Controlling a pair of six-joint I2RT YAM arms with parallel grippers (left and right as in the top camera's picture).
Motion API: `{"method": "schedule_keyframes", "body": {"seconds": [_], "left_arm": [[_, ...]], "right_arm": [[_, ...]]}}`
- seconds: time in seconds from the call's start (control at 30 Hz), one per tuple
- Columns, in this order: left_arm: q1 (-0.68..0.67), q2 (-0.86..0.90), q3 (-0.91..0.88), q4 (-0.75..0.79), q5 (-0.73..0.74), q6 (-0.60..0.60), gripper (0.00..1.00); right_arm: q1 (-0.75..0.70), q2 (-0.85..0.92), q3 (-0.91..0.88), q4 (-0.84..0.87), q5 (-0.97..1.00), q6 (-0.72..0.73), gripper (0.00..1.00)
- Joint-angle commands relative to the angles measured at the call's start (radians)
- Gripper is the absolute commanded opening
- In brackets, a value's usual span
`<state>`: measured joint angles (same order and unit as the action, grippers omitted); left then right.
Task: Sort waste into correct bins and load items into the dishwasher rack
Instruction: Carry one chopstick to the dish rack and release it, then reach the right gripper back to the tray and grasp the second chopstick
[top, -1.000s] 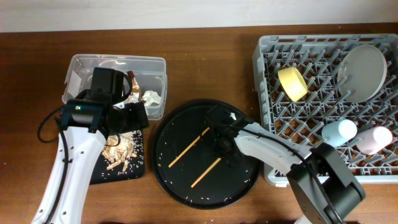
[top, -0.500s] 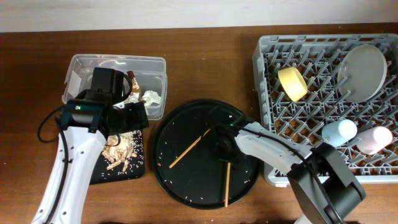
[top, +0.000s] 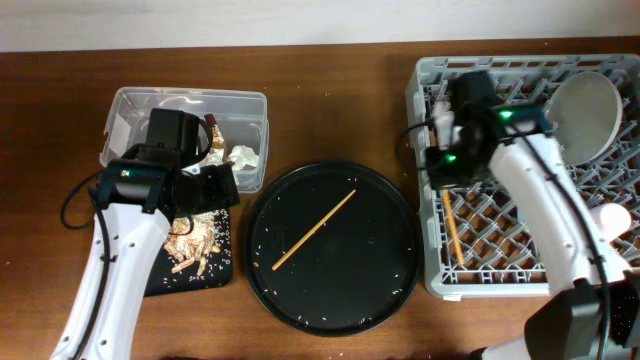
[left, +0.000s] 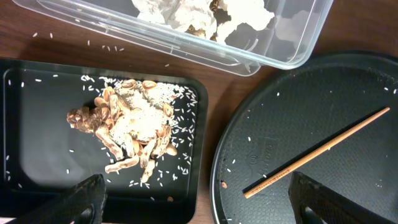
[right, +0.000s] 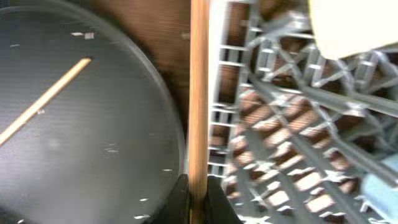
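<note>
Wooden chopstick (right: 199, 93) | right tool (right: 198, 191) clamps it | arm (top: 545, 195) stretched over rack (top: 500, 66)

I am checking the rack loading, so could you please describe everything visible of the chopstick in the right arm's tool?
The chopstick is a slim, straight stick of pale brown wood, unbroken where visible. The right tool clamps it partway along between its fingers. From overhead it lies lengthwise over the left side of the grey dishwasher rack, just inside the wall; whether it touches the grid cannot be told.
</note>
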<state>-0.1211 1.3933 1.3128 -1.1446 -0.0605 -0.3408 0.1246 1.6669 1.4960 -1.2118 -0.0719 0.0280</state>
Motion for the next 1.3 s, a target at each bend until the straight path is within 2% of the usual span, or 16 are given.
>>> {"method": "schedule_keyframes", "body": {"seconds": [0.0, 0.1, 0.17, 0.27, 0.33, 0.53, 0.67, 0.77, 0.83, 1.0, 1.17, 1.27], "left_arm": [[0.002, -0.002, 0.0, -0.001, -0.007, -0.007, 0.93], [0.002, -0.002, 0.0, -0.001, -0.007, -0.007, 0.93], [0.002, -0.002, 0.0, -0.001, -0.007, -0.007, 0.93], [0.002, -0.002, 0.0, -0.002, -0.007, -0.007, 0.93], [0.002, -0.002, 0.0, -0.002, -0.007, -0.007, 0.93], [0.002, -0.002, 0.0, -0.002, -0.007, -0.007, 0.93], [0.002, -0.002, 0.0, -0.002, -0.007, -0.007, 0.93], [0.002, -0.002, 0.0, -0.001, -0.007, -0.007, 0.93], [0.002, -0.002, 0.0, -0.001, -0.007, -0.007, 0.93], [0.002, -0.002, 0.0, -0.002, -0.007, -0.007, 0.93], [0.002, -0.002, 0.0, -0.013, -0.016, -0.007, 0.93], [0.016, -0.002, 0.0, -0.047, -0.091, -0.094, 0.95]], "right_arm": [[-0.064, 0.072, -0.031, 0.012, 0.001, -0.055, 0.04], [-0.068, 0.116, -0.032, 0.03, 0.0, -0.054, 0.04], [-0.065, 0.137, -0.032, 0.04, 0.0, -0.054, 0.22], [-0.065, 0.141, -0.032, 0.06, 0.0, -0.054, 0.24], [-0.065, 0.141, -0.032, 0.058, 0.0, -0.054, 0.29], [-0.065, 0.087, 0.016, 0.054, -0.014, -0.011, 0.32], [-0.037, 0.032, 0.071, 0.083, -0.167, -0.006, 0.33], [0.058, 0.042, 0.058, 0.116, -0.179, 0.113, 0.34], [0.131, 0.058, 0.05, 0.136, -0.18, 0.225, 0.42], [0.386, 0.168, 0.05, 0.204, -0.141, 0.467, 0.52], [0.526, 0.306, 0.05, 0.24, -0.051, 0.658, 0.52], [0.567, 0.385, 0.05, 0.246, -0.016, 0.751, 0.51]]}}
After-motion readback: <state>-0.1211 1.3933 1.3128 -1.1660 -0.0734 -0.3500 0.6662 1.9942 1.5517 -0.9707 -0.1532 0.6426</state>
